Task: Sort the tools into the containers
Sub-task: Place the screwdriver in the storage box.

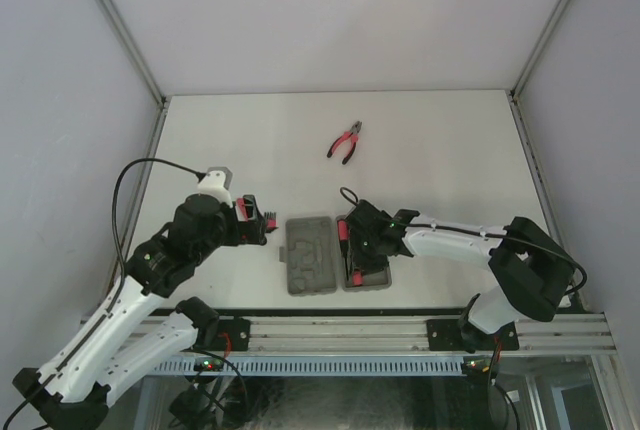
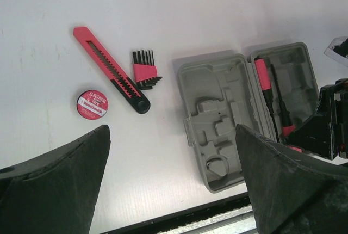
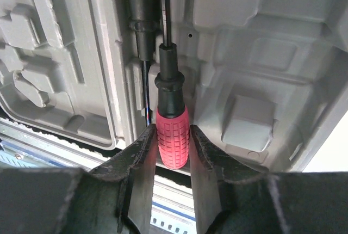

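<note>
The red-handled screwdriver [image 3: 173, 130] runs lengthwise along the right half of the grey case [image 2: 217, 109], beside the hinge. Its shaft points to the case's far end, and its handle is pinched between the right fingers [image 3: 142, 160]. A second driver [image 2: 263, 76] lies alongside it, handle reversed. Left of the case, the left fingers [image 2: 54, 185] hang spread wide above the desk [image 2: 190, 16].

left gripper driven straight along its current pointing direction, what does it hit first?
Probably bare table farther back, beyond the hex keys and the case. Depth is unclear.
</note>
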